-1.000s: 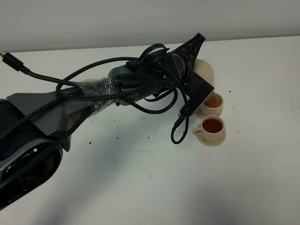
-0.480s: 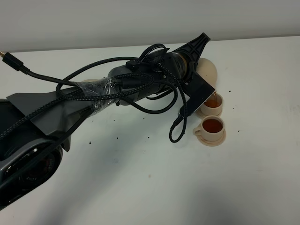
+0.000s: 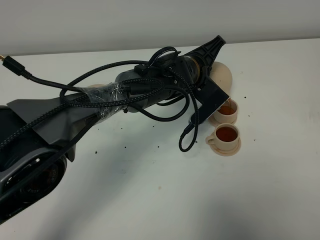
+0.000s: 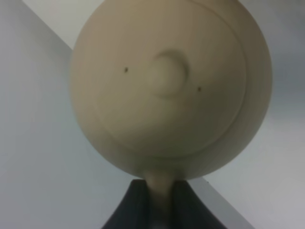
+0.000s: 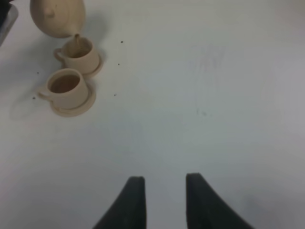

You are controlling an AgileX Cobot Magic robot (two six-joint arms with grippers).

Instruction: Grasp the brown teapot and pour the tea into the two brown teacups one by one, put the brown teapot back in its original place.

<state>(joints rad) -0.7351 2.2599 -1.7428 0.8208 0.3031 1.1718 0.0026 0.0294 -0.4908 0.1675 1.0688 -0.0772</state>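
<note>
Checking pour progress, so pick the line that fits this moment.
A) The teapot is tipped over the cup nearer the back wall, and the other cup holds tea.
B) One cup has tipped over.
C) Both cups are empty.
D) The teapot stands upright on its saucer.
A: the brown teapot is tilted with its spout over the far cup, a thin stream falling in, and the near cup holds amber tea.

The teapot (image 4: 167,86), 12 o'clock cup (image 3: 231,118) and 6 o'clock cup (image 3: 225,142) are plain tan; tea (image 3: 227,133) amber; table (image 3: 150,200) white, dark-specked; arm (image 3: 125,95) black.
</note>
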